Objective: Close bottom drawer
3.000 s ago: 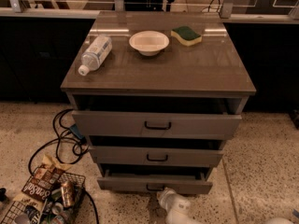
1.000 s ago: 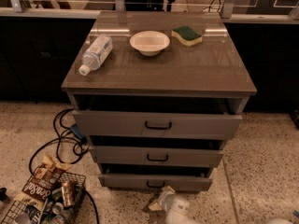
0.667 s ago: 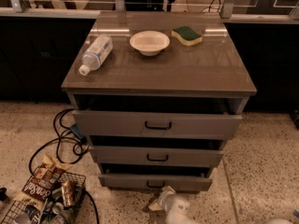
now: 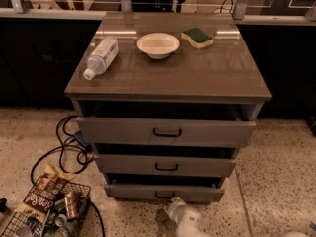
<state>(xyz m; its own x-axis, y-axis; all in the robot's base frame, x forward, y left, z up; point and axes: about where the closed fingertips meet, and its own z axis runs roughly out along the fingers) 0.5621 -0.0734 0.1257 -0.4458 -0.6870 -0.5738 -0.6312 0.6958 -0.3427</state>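
Observation:
The bottom drawer [image 4: 197, 193] is the lowest of three grey drawers in the cabinet. Its flat front stands slightly out from the cabinet, with a dark gap above it. Its small black handle [image 4: 163, 195] sits at the middle of the front. My white gripper [image 4: 174, 209] is low in the view, right in front of the drawer front, just below and right of the handle. The middle drawer [image 4: 165, 166] and the top drawer [image 4: 165, 131] also stand slightly out.
On the cabinet top [image 4: 168, 73] lie a plastic bottle [image 4: 101, 57], a white bowl [image 4: 158, 44] and a green-yellow sponge [image 4: 197, 37]. Black cables [image 4: 69, 147] and a wire basket [image 4: 44, 216] of snacks and cans sit on the floor at left.
The bottom drawer has slid further into the cabinet since the earliest frame. My gripper has hardly moved.

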